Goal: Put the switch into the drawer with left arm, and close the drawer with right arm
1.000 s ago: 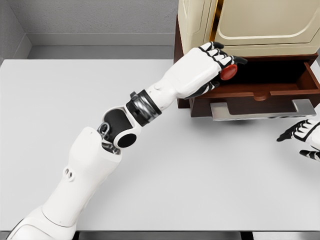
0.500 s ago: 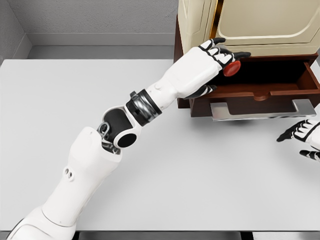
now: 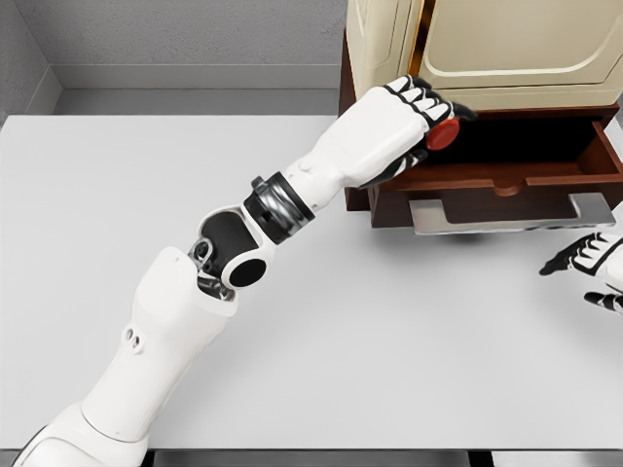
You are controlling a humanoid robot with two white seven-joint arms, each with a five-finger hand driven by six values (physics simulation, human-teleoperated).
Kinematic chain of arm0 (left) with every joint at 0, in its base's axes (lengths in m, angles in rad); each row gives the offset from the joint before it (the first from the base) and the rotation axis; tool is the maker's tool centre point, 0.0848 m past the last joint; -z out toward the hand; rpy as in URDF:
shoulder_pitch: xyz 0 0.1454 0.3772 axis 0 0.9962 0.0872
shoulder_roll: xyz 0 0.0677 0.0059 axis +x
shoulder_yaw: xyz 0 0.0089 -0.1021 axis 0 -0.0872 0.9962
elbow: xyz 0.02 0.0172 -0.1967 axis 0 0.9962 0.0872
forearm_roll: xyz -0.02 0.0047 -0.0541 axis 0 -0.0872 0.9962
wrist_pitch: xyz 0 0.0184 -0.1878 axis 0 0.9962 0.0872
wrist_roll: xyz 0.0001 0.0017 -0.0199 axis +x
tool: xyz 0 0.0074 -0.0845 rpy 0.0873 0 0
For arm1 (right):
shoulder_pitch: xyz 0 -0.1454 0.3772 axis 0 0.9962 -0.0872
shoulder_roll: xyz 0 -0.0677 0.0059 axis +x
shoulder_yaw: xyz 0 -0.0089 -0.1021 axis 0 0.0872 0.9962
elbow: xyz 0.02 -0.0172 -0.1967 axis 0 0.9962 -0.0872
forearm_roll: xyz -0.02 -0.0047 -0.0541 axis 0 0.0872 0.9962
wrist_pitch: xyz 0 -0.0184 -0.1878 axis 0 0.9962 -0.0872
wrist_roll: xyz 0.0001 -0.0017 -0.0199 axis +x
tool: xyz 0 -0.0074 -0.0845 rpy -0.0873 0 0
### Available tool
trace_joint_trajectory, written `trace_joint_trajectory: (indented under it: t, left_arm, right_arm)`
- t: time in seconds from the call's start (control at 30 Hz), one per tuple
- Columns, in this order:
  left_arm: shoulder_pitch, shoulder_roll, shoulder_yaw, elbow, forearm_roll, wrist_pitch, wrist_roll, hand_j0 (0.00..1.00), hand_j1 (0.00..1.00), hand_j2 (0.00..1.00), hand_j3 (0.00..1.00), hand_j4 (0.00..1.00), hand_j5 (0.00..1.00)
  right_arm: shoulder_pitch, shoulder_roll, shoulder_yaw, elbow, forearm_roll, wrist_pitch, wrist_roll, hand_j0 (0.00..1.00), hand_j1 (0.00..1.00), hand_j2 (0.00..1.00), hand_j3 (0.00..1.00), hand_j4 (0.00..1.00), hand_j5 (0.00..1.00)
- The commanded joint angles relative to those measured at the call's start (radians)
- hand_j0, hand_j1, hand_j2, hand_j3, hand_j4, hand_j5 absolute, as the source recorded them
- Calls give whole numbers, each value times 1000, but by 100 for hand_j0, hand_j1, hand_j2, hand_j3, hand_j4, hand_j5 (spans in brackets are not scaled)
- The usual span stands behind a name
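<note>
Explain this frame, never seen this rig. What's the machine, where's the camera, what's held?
This is a simulator render of a humanoid robot, seen from a camera on its head looking down at a white table. The left hand, on the long white arm from the lower left, is curled around a red round switch at the left end of an open brown drawer. The drawer belongs to a small cabinet with a cream upper part at the table's far right. The right hand rests at the right edge with fingers spread, holding nothing.
</note>
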Motion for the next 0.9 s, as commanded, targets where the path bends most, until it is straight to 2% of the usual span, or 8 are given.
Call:
trace_joint_trajectory:
  t: [0.0,0.03,0.1,0.17,0.2,0.67,0.77,0.87]
  left_arm:
    - [0,0,2,-1,4,3,1,83,83,83,83,83,83]
    - [2,0,0,-1,5,6,2,63,63,63,63,63,63]
    - [0,0,0,-3,4,3,2,76,76,76,76,76,76]
    - [2,0,0,-3,2,9,4,68,68,68,68,68,68]
    - [2,0,0,-3,2,7,4,81,81,81,81,81,81]
    - [40,0,0,-128,8,-3,4,85,85,85,85,85,85]
    - [63,0,6,-179,36,-16,4,94,94,94,94,94,94]
    - [61,31,56,-179,165,-207,5,98,98,98,98,98,98]
  right_arm:
    - [0,-2,0,0,-6,0,0,73,73,73,73,73,73]
    - [0,-2,0,0,-6,0,0,73,73,73,73,73,73]
    - [0,-2,0,0,-6,0,0,73,73,73,73,73,73]
    - [0,-2,0,0,-6,0,0,73,73,73,73,73,73]
    - [0,-2,0,0,-6,0,0,73,73,73,73,73,73]
    - [-3,-10,-2,-4,-7,0,0,73,73,73,73,73,73]
    - [-3,-10,-2,-4,-9,0,0,73,73,73,73,73,73]
    - [-3,-16,-2,-7,-12,0,0,73,73,73,73,73,73]
